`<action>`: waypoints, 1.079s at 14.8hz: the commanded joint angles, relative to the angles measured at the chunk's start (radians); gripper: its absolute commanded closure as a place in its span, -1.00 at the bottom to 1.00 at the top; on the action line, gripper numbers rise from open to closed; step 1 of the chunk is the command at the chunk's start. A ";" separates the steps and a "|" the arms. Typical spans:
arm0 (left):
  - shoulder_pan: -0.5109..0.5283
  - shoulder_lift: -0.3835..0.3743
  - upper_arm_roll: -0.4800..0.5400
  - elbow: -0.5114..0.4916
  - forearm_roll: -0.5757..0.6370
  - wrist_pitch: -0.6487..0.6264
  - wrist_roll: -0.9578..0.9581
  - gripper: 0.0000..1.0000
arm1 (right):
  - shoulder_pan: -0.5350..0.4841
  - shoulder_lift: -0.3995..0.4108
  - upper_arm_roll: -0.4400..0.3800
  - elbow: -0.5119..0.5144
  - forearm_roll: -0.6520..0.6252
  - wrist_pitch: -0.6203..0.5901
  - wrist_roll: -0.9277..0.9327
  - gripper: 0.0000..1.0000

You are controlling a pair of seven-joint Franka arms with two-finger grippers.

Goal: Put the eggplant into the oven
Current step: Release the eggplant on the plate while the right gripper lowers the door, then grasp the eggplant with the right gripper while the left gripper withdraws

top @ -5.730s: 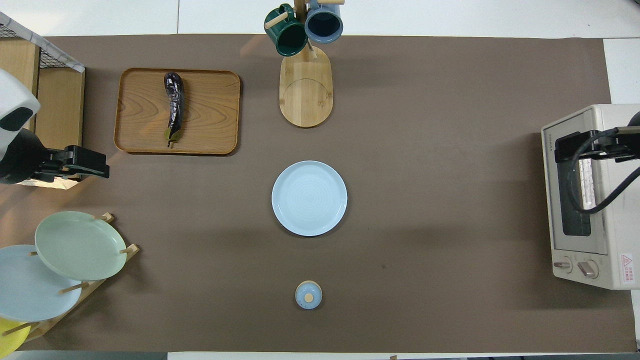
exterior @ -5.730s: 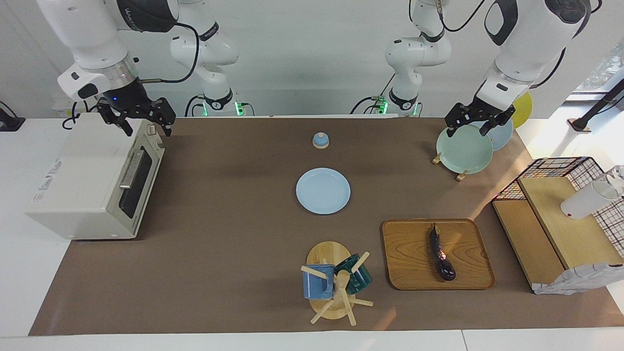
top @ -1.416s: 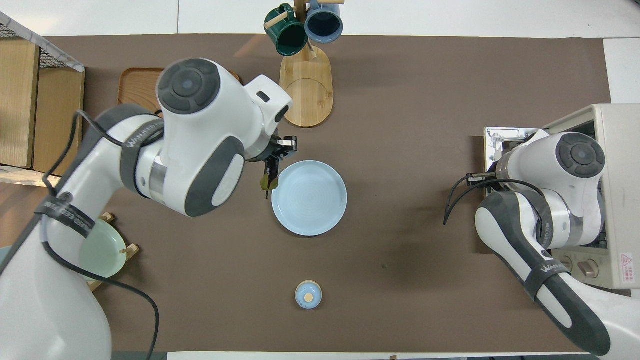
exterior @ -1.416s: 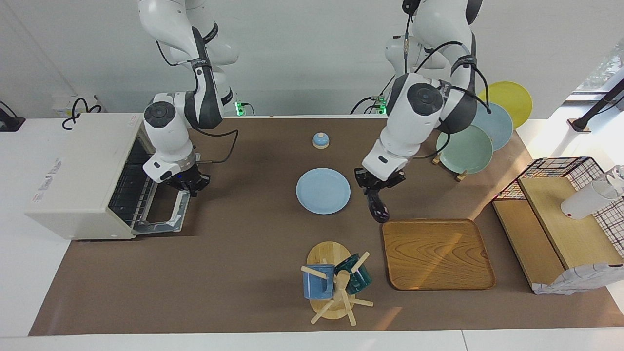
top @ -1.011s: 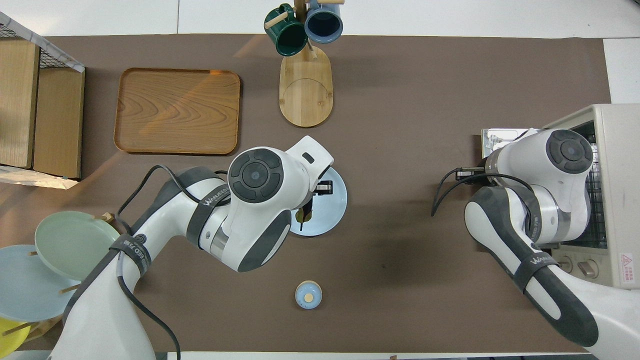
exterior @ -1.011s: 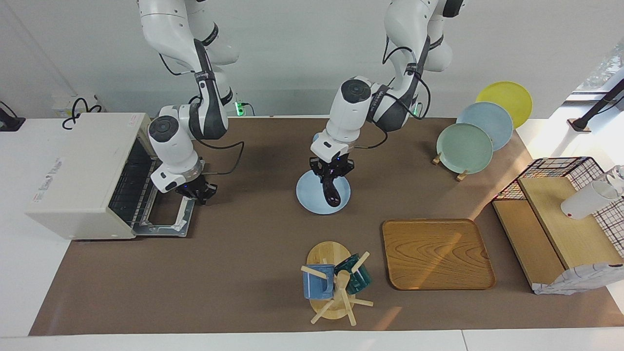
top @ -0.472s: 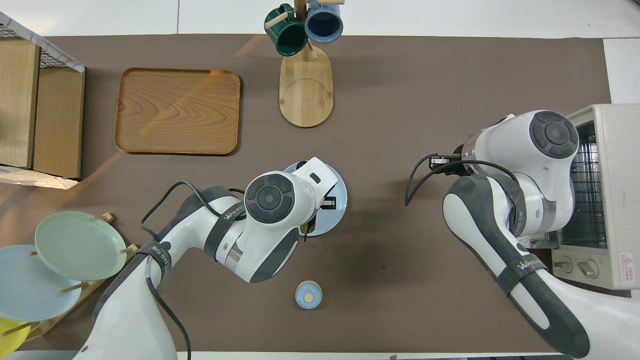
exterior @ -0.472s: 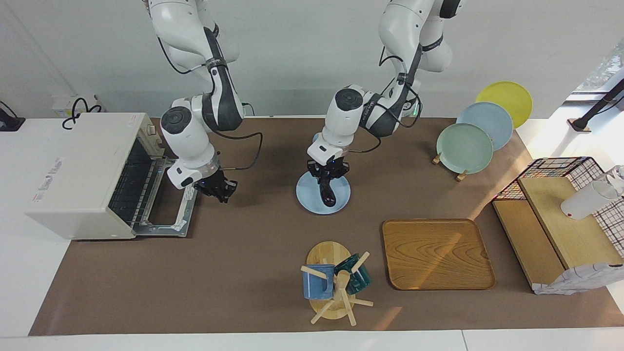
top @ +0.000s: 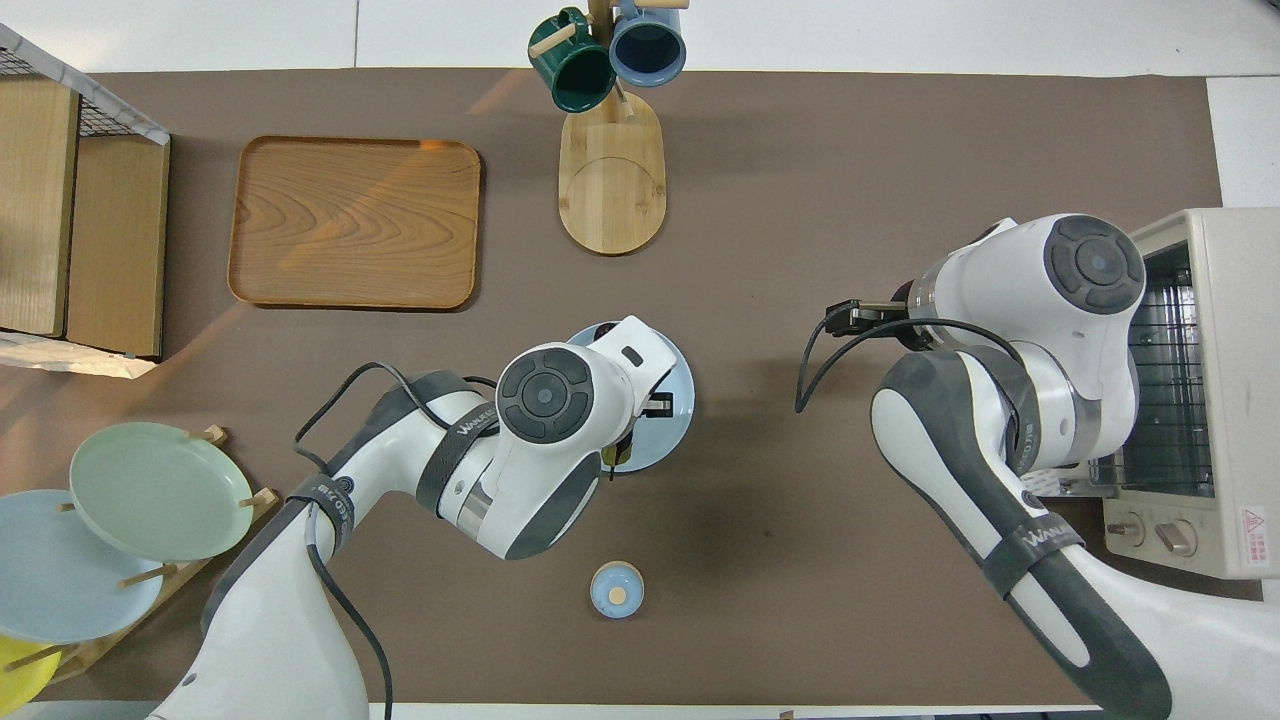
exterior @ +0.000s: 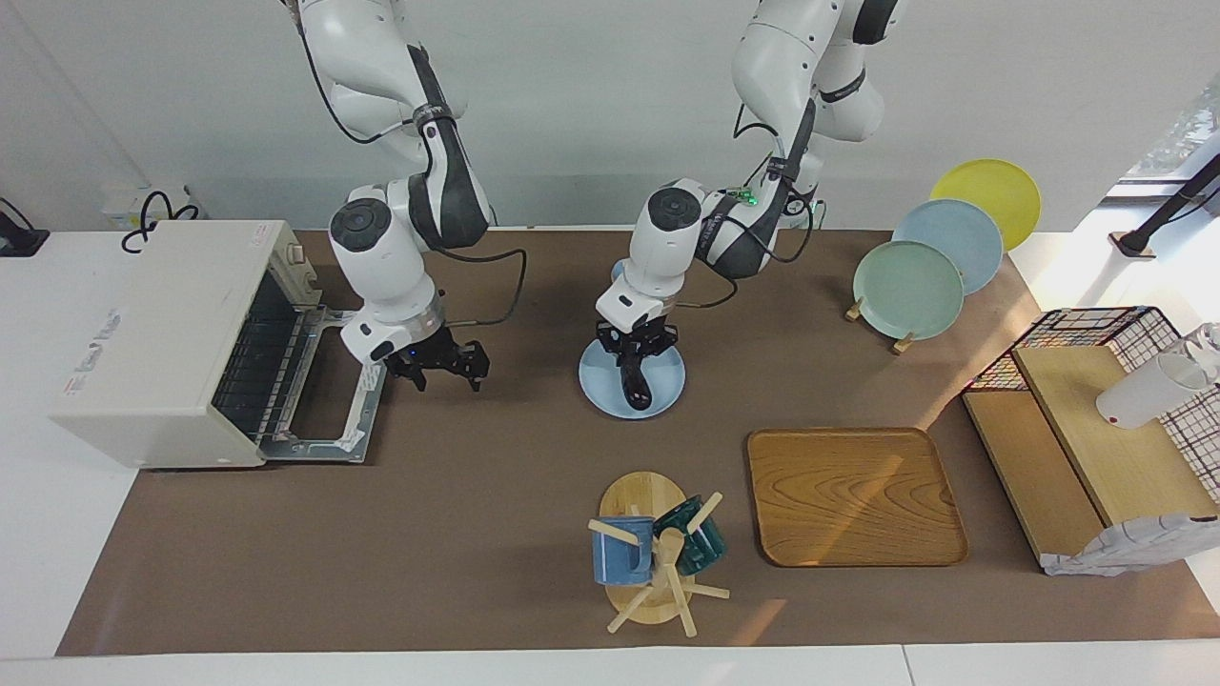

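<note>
The step in hand looks like a handover by way of the blue plate (exterior: 593, 386) in the middle of the table: the eggplant (exterior: 637, 387) lies on that plate, its length running toward and away from the robots, and the left gripper (exterior: 637, 351) is right down at the middle of it. Whether this gripper grips the eggplant or has already let it go cannot be told from either view. The right gripper (exterior: 448, 368) hangs low over the bare mat between the plate and the oven (exterior: 143, 333), its jaws spread wide and holding nothing. The oven stands at the right arm's end of the table with its door (exterior: 329, 440) dropped flat and the wire rack showing inside, so the opening step appears done, and the eggplant is well apart from it. Of the 2 arms, the right seems the one placed to finish. The next move probably calls for the left gripper to lift clear of the plate, then for the right gripper to cross to the plate, close across the slim body and carry it level onto the rack.
</note>
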 commanded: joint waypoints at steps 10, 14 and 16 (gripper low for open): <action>0.385 -0.083 0.012 0.312 -0.003 -0.502 0.399 -1.00 | 0.167 0.050 0.006 0.156 0.016 -0.049 0.115 -1.00; 0.477 -0.125 0.015 0.346 0.009 -0.564 0.455 -1.00 | 0.353 0.296 0.006 0.560 -0.129 -0.234 0.389 -1.00; 0.493 -0.163 0.014 0.346 0.051 -0.599 0.458 -1.00 | 0.462 0.407 0.006 0.697 -0.191 -0.270 0.483 -1.00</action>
